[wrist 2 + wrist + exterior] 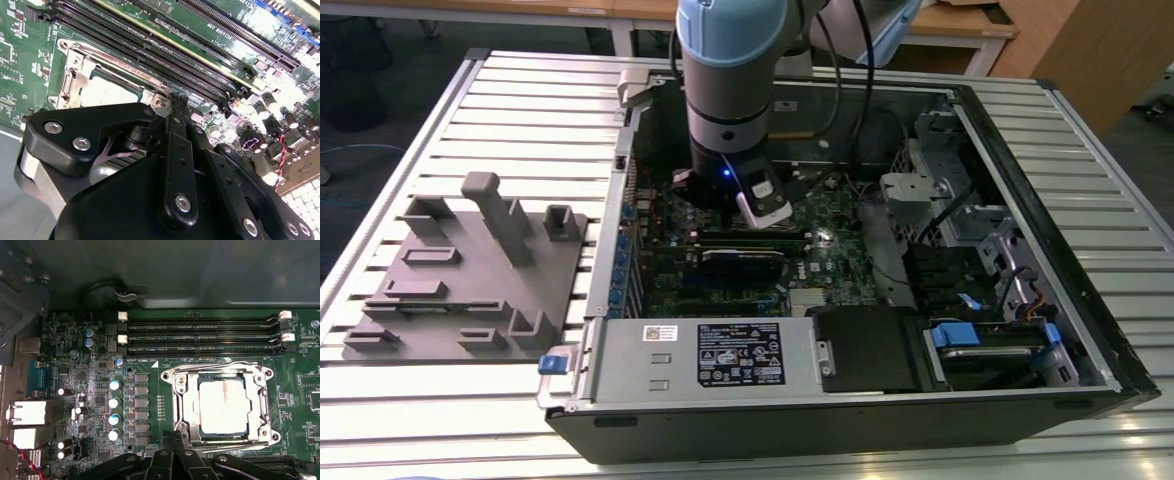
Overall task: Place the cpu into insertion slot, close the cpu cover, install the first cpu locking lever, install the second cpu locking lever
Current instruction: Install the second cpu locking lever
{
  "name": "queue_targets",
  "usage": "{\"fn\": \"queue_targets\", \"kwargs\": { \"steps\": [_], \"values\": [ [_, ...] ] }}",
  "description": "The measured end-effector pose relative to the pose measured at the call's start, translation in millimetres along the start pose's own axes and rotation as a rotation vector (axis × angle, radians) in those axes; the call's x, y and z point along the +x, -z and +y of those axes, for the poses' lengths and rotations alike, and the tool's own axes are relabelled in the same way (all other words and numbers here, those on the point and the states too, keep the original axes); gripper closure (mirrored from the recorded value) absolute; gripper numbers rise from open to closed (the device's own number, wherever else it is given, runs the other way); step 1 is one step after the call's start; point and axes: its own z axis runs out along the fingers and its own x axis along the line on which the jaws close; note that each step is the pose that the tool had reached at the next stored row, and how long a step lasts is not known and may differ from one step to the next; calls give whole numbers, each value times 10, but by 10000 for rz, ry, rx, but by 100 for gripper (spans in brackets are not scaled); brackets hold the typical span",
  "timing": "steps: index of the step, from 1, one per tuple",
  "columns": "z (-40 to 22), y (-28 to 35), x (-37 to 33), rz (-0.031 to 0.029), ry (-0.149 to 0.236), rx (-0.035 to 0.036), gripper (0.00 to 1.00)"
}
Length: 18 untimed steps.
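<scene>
First wrist view: I see the cpu (223, 406), a small flat square chip with a dull silver-tan metal top, lying inside the insertion slot (186, 412), the square socket on the green circuit board (90, 405).
Cover: the cpu cover (218, 373), a thin silvery metal frame plate with a cut-out middle, lies flat around the chip, so I judge it already down.
Levers: thin silvery wire levers (235, 445) run along the frame at 12 and 6 o'clock; I cannot tell whether they are latched.
Claw: the black gripper (175, 440) sits at the socket's 6 o'clock edge, its fingers drawn together on nothing that I can see.
Second wrist view: gripper (172, 102) tip just beside the cover (80, 80), chip (107, 92) pale in the cut-out.
Exterior view: the grey arm (734, 90) reaches down into the open black computer case (1067, 300).
Handling: I judge the chip light, stiff and fragile underneath; the springy levers are best pushed at their free ends.
</scene>
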Motion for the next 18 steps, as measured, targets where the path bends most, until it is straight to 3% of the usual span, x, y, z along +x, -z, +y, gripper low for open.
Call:
{"fn": "queue_targets", "kwargs": {
  "steps": [5, 11, 18],
  "values": [
    [-20, -8, 6, 2, -3, -70, 89],
    [-20, 0, 5, 3, -3, -70, 89],
    [6, 145, 1, 2, -3, -73, 89]
  ]
}}
